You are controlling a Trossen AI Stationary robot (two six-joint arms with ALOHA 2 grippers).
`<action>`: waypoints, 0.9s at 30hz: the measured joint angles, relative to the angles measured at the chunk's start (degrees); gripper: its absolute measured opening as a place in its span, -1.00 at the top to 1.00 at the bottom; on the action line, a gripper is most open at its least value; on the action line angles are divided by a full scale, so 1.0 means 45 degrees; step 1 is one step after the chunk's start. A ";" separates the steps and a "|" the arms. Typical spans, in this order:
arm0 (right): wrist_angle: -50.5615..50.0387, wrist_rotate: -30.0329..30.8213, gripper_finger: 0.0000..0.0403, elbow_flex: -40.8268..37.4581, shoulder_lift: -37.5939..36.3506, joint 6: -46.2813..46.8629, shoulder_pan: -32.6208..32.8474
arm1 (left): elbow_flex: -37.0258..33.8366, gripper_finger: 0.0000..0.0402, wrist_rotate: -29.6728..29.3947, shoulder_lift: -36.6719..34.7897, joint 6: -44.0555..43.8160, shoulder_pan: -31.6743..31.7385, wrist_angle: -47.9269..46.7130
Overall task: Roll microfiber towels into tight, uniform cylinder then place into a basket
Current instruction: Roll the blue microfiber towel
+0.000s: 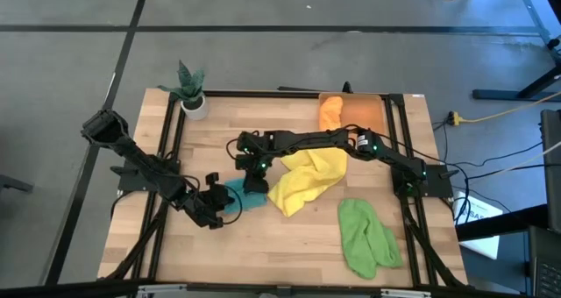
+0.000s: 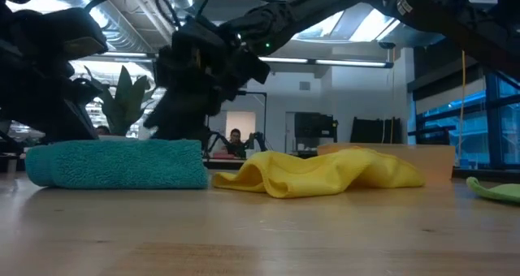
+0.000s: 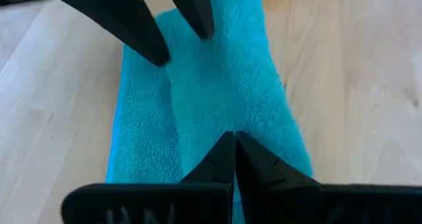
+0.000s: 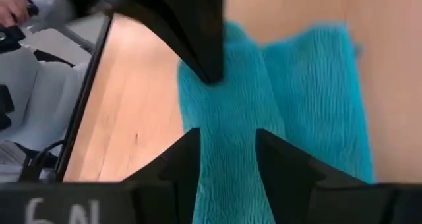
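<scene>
High view: folded teal microfiber towel (image 1: pixel 244 195) on the pale wooden table (image 1: pixel 289 254), just beside the crumpled yellow microfiber towel (image 1: pixel 307 180). Left gripper (image 1: pixel 221 203) clenched empty at the teal towel's near end; right gripper (image 1: pixel 255 177) released, fingers (image 4: pixel 181 168) parted over the far end. Light green towel (image 1: pixel 365 235) near the front right; orange towel (image 1: pixel 330 110) in the translucent orange plastic basket (image 1: pixel 364 114) at the back edge.
</scene>
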 joint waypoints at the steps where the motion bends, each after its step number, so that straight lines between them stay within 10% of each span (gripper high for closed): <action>1: 0.0005 0.0000 0.27 0.0148 0.0000 -0.0152 0.0009 | -0.0002 0.98 0.0000 0.0072 -0.0001 0.0000 -0.0004; 16: -0.1980 0.0247 0.30 0.1716 0.0000 -0.3829 0.1561 | -0.0002 0.98 0.0155 0.0249 -0.0005 0.0235 -0.0064; 27: -0.3621 0.5818 0.30 0.1727 0.0000 -0.4449 0.2986 | -0.0002 0.98 0.0158 0.0249 -0.0016 0.0233 -0.0063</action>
